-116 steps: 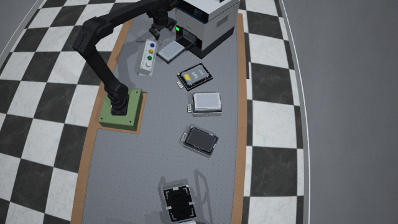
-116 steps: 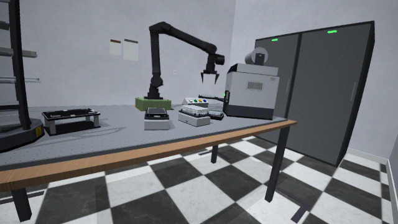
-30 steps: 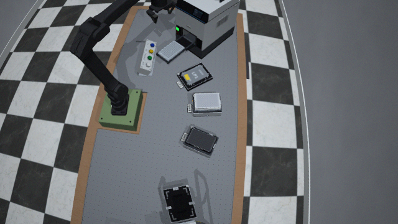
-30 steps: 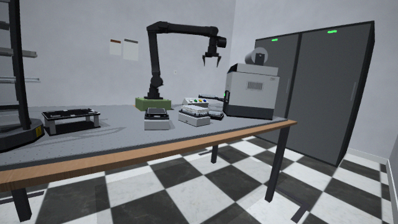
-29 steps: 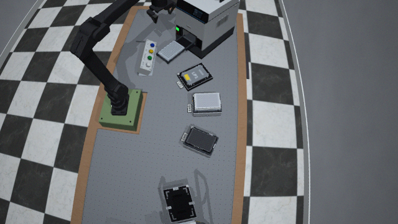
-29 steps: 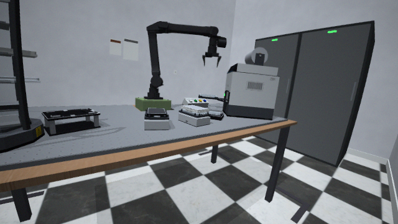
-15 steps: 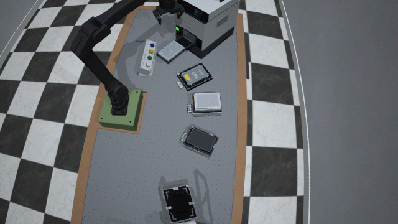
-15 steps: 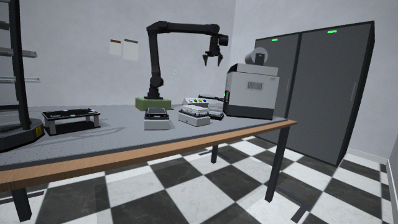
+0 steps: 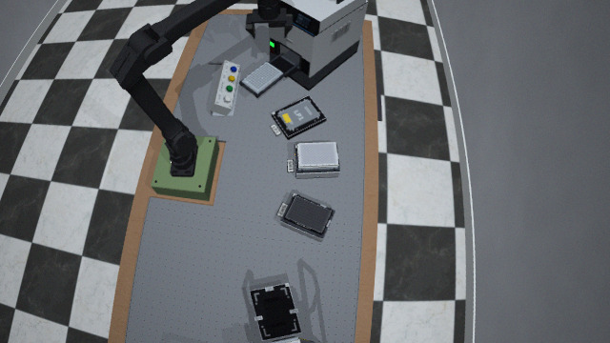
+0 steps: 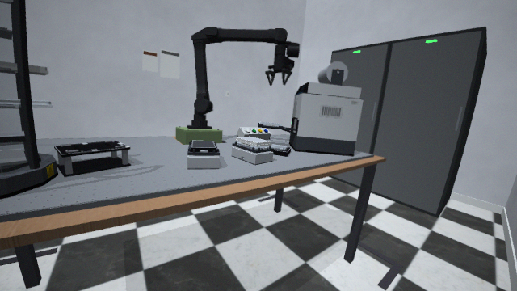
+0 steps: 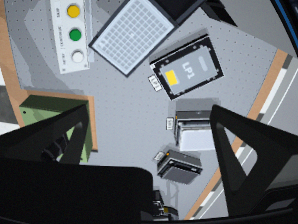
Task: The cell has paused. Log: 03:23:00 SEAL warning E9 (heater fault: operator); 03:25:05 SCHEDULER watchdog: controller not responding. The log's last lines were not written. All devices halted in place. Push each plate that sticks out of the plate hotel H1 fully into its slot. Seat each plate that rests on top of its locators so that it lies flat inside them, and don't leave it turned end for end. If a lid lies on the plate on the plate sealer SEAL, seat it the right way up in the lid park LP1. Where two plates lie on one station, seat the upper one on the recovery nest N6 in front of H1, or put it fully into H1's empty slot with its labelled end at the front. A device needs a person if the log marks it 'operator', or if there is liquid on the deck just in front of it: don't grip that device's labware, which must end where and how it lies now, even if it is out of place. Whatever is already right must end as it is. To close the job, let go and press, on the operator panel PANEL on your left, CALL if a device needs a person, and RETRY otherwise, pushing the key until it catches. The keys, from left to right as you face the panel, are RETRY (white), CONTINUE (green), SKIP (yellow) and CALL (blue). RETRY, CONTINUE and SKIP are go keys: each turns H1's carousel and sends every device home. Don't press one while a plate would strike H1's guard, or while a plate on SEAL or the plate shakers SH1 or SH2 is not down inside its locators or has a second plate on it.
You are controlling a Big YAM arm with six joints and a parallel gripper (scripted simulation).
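My gripper [image 10: 279, 78] [image 11: 149, 111] is open and empty, high above the deck beside the grey plate sealer SEAL [image 9: 329, 33] [image 10: 327, 119]. A white well plate [image 9: 261, 77] [image 11: 133, 31] [image 10: 275, 126] lies on the sealer's dark tray, below the gripper and square to the sealer. The operator panel [image 9: 224, 88] [image 11: 69, 19] [image 10: 252, 132] with its blue, yellow, green and white keys stands just left of it. The lid park LP1 [image 9: 298, 116] [image 11: 188, 70] shows a yellow patch. One shaker bears a white plate [image 9: 316, 156] [image 10: 252, 142], another a dark plate [image 9: 307, 216] [image 10: 203, 145].
The black recovery nest N6 [image 9: 275, 312] [image 10: 92, 149] stands at the near end of the deck. The plate hotel H1 [image 10: 20, 121] shows only in part at the left of the exterior view. The arm's green base [image 9: 188, 169] sits at the deck's left edge.
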